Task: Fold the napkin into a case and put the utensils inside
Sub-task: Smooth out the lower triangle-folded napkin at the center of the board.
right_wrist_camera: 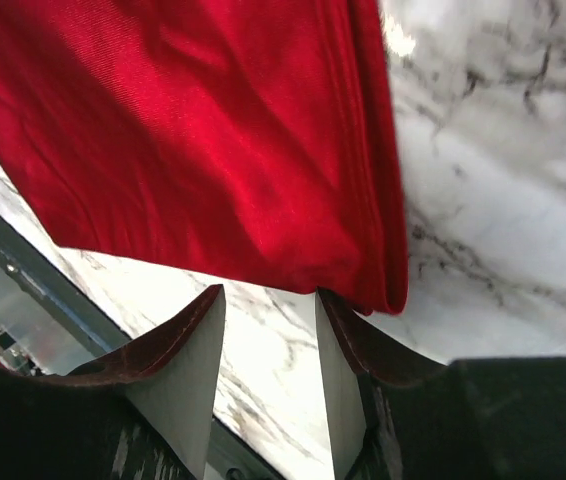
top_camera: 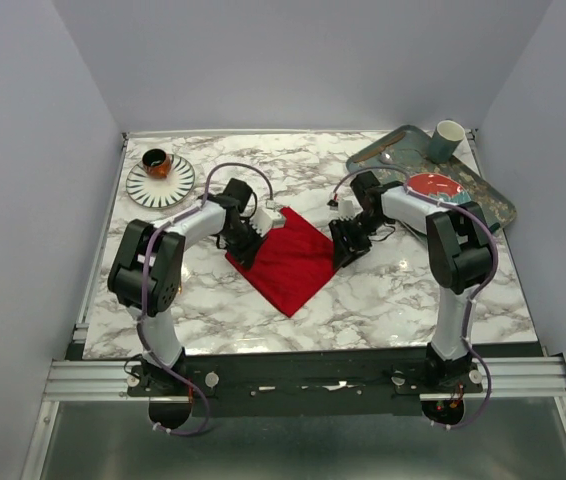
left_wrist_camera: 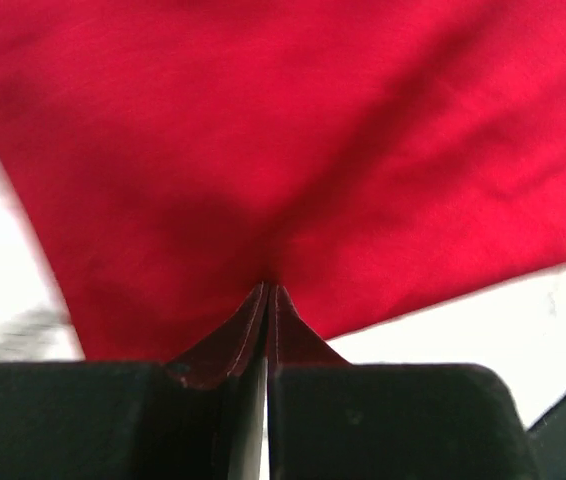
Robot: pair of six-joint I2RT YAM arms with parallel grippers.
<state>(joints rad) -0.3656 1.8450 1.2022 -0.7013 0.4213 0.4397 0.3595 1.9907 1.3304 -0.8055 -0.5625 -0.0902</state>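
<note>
The napkin [top_camera: 288, 262] lies in the middle of the marble table [top_camera: 403, 300], turned like a diamond, and its right side shows a doubled edge. The left gripper [top_camera: 244, 243] sits at the left corner with its jaws pressed together and empty, over the cloth — a soft crease runs to that point. The right gripper [top_camera: 347, 243] is at the right corner, jaws apart and holding nothing; the folded edge lies just at one finger. The risk I see is this: if the left arm pulls now, neither side is held, so the cloth can slide on the smooth marble and the fold goes crooked — or the thin pinch slips out. The right jaws may also catch only one layer. The utensils I cannot find in these views.
</note>
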